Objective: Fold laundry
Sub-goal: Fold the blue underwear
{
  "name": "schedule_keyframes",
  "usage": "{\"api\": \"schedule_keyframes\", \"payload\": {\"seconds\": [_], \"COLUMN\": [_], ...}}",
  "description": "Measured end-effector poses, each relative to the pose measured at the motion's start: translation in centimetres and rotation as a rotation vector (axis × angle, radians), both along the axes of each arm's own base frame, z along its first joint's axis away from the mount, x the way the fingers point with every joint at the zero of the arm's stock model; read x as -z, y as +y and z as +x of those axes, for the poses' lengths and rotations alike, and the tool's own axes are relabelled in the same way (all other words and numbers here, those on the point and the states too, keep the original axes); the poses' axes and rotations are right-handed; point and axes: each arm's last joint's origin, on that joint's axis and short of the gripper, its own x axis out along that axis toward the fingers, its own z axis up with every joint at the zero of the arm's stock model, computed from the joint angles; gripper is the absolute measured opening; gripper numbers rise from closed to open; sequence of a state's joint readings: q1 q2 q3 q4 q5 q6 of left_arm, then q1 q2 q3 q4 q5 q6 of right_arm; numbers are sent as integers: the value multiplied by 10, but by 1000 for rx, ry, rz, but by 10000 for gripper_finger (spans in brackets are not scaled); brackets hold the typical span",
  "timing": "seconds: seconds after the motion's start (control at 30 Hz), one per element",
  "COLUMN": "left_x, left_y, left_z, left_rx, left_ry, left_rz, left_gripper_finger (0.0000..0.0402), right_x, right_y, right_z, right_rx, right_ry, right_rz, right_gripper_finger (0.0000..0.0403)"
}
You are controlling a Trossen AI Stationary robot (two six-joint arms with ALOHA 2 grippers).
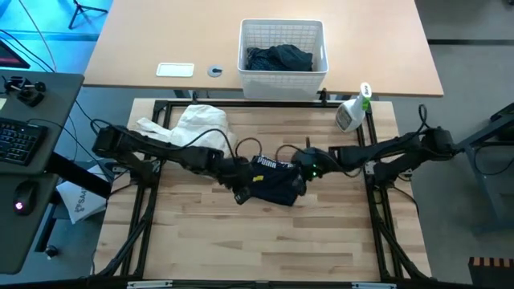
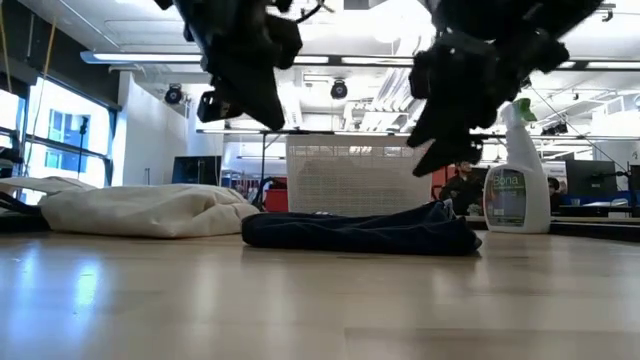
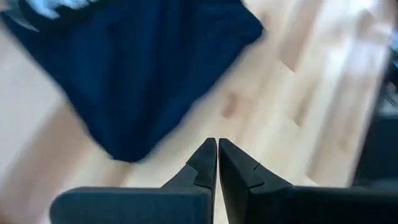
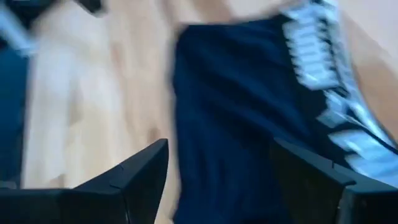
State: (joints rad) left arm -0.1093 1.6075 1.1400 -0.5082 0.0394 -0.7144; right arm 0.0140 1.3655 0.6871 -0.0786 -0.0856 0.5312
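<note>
A dark navy garment with white lettering is lying bunched on the wooden desk, directly between the two arms. The left gripper is hovering above it with its fingers pressed together and gripping nothing; the cloth is lying ahead of and below those fingertips, clear of them. The right gripper is hanging over the opposite end with its fingers spread wide, the garment lying straight beyond the gap between them, not yet in it.

From above, the garment's long axis is running roughly from one gripper to the other, so each arm is facing one short end. The right fingers seem slightly nearer to the fabric, though the blurred wrist views are making that hard to settle. Since they are already released and lined up over the plain navy end, the right arm is probably the better placed to take hold first.

More dark laundry is sitting in the white basket beyond the fingers, and a pale cloth is resting beside the left arm.
</note>
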Motion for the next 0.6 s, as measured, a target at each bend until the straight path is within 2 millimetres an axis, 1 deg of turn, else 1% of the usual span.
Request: {"api": "schedule_keyframes", "payload": {"seconds": [0.1, 0.13, 0.2, 0.27, 0.33, 0.43, 0.53, 0.6], "left_x": [5, 6, 7, 8, 14, 31, 50, 62], "left_y": [18, 25, 41, 61, 80, 105, 121, 128], "left_z": [0, 0, 4, 5, 8, 9, 14, 18], "left_rx": [-71, -78, -67, -66, -90, -130, -139, -123], "left_ry": [41, 48, 21, 11, 13, 63, 87, 81], "left_rz": [18, 26, 62, 88, 90, 64, -2, -66], "left_gripper_finger": [5, 9, 24, 48, 79, 132, 184, 213], "right_x": [-12, -16, -18, -15, -11, 5, 18, 22], "right_y": [-11, -15, -26, -34, -41, -43, -40, -36], "right_z": [1, 1, -2, -4, -6, -15, -22, -24], "right_rx": [138, 186, 300, 418, 535, 658, 733, 739], "right_ry": [95, 124, 185, 204, 189, 232, 267, 287], "right_rz": [44, 69, 110, 164, 257, 363, 427, 440], "right_gripper_finger": [274, 271, 264, 259, 255, 254, 254, 254]}}
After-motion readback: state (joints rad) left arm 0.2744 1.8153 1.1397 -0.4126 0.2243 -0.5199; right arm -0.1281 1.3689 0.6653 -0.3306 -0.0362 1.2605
